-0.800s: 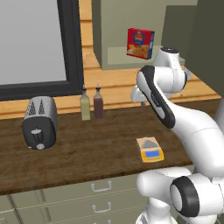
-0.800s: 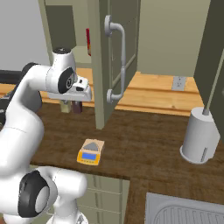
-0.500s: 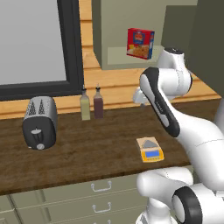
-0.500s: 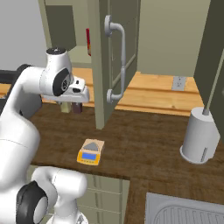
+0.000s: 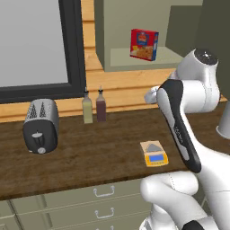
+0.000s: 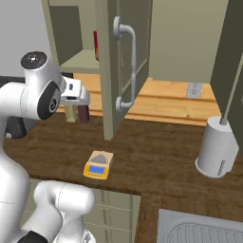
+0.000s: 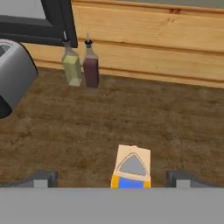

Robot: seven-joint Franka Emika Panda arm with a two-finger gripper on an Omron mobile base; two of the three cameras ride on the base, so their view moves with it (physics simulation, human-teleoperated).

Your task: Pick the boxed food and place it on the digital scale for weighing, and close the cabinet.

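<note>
The gripper [image 7: 112, 177] is spread wide and holds nothing; in the hand view its two dark tips stand far apart at the bottom, with the scale [image 7: 130, 168] on the counter [image 7: 175, 127] between and below them. Beyond the scale, against the wooden wall, stand a pale bottle [image 7: 71, 65] and a dark bottle [image 7: 90, 64], and a toaster [image 7: 13, 78] sits off to the left.

Since the earlier frames the arm has shifted: its white elbow joint sits further right in the left base view and further left in the right base view.

The left base view shows the box [image 5: 144, 44] standing upright on the shelf of the open cabinet [image 5: 134, 58], above and well apart from the hand, with the scale [image 5: 154, 154] low on the counter. The right base view shows the cabinet door [image 6: 111, 66] swung open with its long metal handle [image 6: 128, 69], the box a red sliver [image 6: 96, 45] behind it, a grey canister [image 6: 216, 147] on the right, and a sink [image 6: 199, 232] at the lower right.
</note>
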